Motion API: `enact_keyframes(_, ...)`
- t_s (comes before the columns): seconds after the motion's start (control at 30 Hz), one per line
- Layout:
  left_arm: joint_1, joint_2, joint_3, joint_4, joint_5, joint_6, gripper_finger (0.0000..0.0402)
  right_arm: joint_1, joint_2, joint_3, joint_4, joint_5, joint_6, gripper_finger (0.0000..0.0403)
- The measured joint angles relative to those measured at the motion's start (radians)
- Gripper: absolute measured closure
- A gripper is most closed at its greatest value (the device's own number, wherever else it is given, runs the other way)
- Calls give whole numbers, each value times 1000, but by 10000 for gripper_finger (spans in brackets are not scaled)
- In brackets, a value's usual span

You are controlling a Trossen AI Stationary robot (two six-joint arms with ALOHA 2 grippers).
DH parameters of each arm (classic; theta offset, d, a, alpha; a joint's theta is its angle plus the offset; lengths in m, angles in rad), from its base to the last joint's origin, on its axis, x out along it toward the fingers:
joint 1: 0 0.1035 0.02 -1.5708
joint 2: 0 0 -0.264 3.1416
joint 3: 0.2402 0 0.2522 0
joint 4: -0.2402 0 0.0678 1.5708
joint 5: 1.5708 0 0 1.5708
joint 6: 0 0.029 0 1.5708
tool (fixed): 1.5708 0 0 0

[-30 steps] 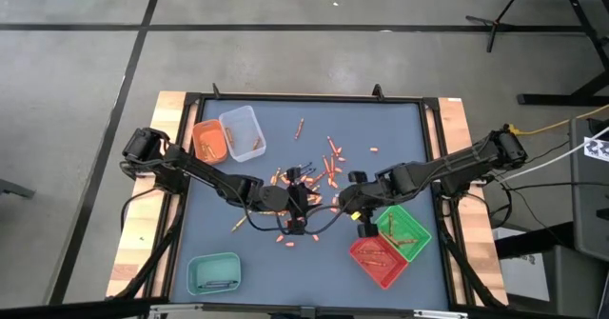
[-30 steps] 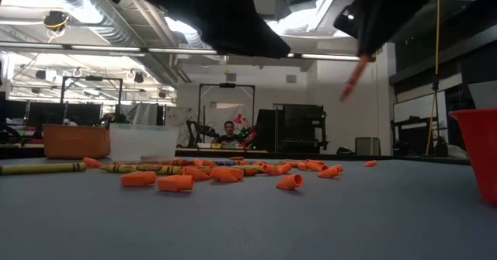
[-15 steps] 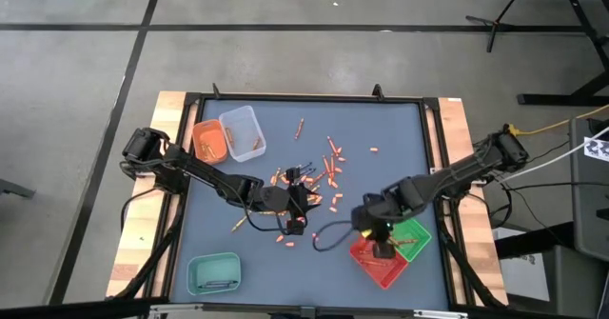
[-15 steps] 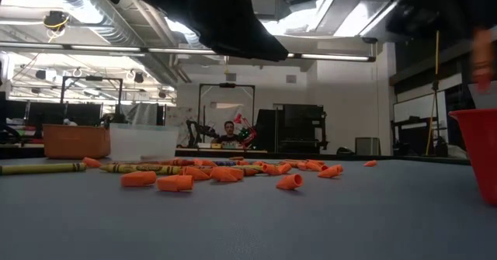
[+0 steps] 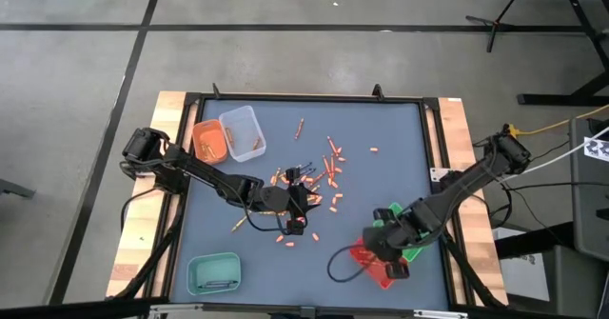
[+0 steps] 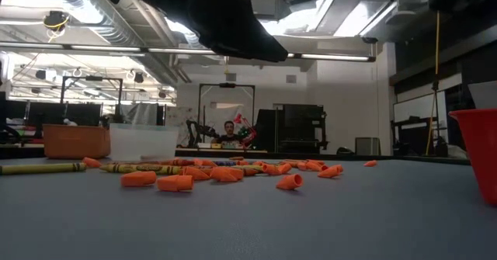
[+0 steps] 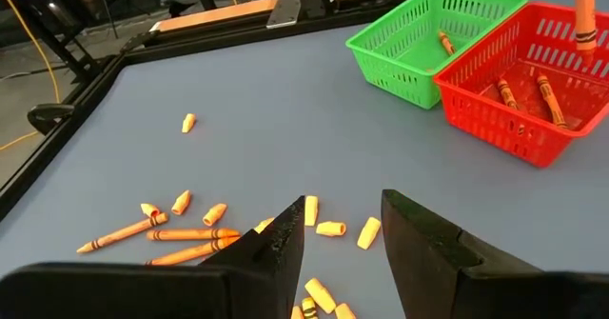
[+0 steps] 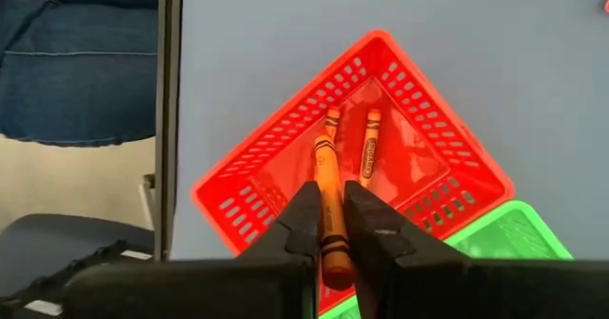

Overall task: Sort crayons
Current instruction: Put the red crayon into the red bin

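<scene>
The right gripper (image 8: pixel 331 226) is clamped on an orange crayon (image 8: pixel 326 193), which sticks out straight past the fingertips (image 8: pixel 306 208). It hangs directly above the red tray (image 8: pixel 420 127), where two more crayons already lie side by side on the floor of the tray. From above, the right gripper (image 5: pixel 390 259) sits over that red tray (image 5: pixel 371 267) at the near right of the table, with the green tray (image 5: pixel 415 246) touching it on the far right side. The right arm runs back from the gripper in a nearly straight line, up and to the right, to its base at the table's right edge.

The left gripper (image 7: pixel 343 226) has its fingers apart with nothing between them. It hovers over the loose crayons (image 5: pixel 303 190) scattered around the table's middle. The left wrist view shows orange pieces and whole crayons (image 7: pixel 176 233) just beyond its fingers (image 7: pixel 423 233), with the green tray (image 7: pixel 433 33) and red tray (image 7: pixel 533 81) farther off. The left arm reaches in from its base at the left edge, bent at the elbow.

At the far left stand an orange tray (image 5: pixel 209 141) and a clear tray (image 5: pixel 243 131), both holding crayons; a teal tray (image 5: pixel 213 272) sits at the near left. The table (image 5: pixel 381 129) has a dark blue-grey surface.
</scene>
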Motion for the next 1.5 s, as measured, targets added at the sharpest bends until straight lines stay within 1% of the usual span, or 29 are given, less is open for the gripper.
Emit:
enact_keyframes(0.17,0,0,0,0,0,0,277,10,0,0,0,14,5,372)
enact_keyframes(0.23,0,0,0,0,0,0,277,7,0,0,0,14,18,365)
enact_keyframes(0.47,0,0,0,0,0,-42,277,7,0,0,-18,16,26,299)
enact_keyframes(0.6,0,0,0,0,0,-45,277,7,0,0,-18,27,26,274)
enact_keyframes(0.7,0,0,0,0,0,-45,277,7,0,0,-19,34,25,268)
enact_keyframes(0.9,1,0,0,-15,0,-45,277,7,0,0,-19,35,25,269)
enact_keyframes(1.07,19,0,0,-137,2,-79,277,7,0,0,-19,35,25,269)
enact_keyframes(1.2,41,0,0,-286,71,-153,277,7,0,0,-18,36,25,270)
enact_keyframes(1.37,53,0,0,-453,143,-233,277,7,0,0,-18,87,24,270)
enact_keyframes(1.5,53,0,0,-563,152,-260,277,7,0,0,-18,120,23,270)
